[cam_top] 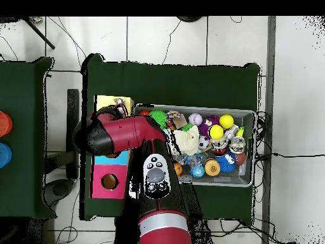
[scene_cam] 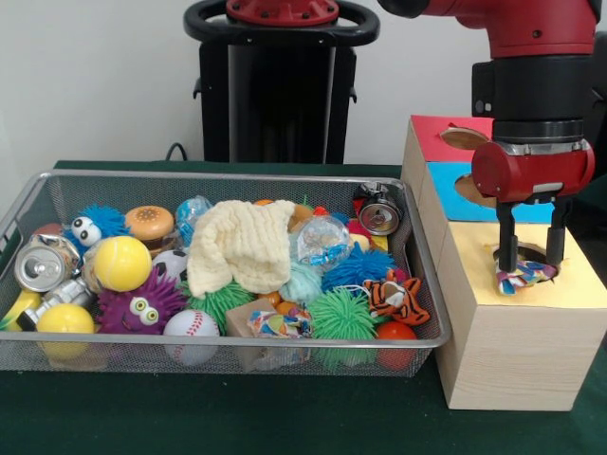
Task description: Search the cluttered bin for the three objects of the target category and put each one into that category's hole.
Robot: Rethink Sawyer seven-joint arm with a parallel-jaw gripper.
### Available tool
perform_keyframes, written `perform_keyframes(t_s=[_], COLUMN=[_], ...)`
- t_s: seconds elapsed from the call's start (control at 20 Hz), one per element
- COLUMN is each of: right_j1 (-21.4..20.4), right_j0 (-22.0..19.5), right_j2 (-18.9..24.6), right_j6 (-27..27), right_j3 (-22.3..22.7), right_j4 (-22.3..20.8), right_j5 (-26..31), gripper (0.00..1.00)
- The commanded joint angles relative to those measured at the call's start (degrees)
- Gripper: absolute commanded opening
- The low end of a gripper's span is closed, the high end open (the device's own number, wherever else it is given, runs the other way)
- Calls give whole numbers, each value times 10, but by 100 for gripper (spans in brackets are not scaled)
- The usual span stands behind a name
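Claw (scene_cam: 531,248) open astride rope bundle (scene_cam: 524,277), seemingly in hole.

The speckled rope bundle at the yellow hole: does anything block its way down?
Nothing visible does. The rope bundle sits at the hole in the yellow box top, between the fingers of the gripper, with no other object over the hole.

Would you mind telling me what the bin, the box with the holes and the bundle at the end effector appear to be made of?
The bin looks like silver wire mesh with a metal rim: you can see through its walls. The box looks like pale unfinished wood, with visible grain and coloured top panels. The bundle at the end effector seems soft white cloth or rope with coloured speckles.
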Motion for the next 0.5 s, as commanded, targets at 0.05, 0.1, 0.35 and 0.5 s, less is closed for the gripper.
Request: perform_keyframes(t_s=[0.05, 0.1, 0.35, 0.5], right_j1=[8, 8, 3, -8], right_j0=[-12, -12, -14, -14], right_j2=[9, 10, 12, 13], right_j6=[74, 73, 72, 75], right_j3=[16, 16, 20, 26], right_j4=[14, 14, 15, 19], right_j5=[56, 56, 60, 64], gripper=[100, 100, 100, 100])
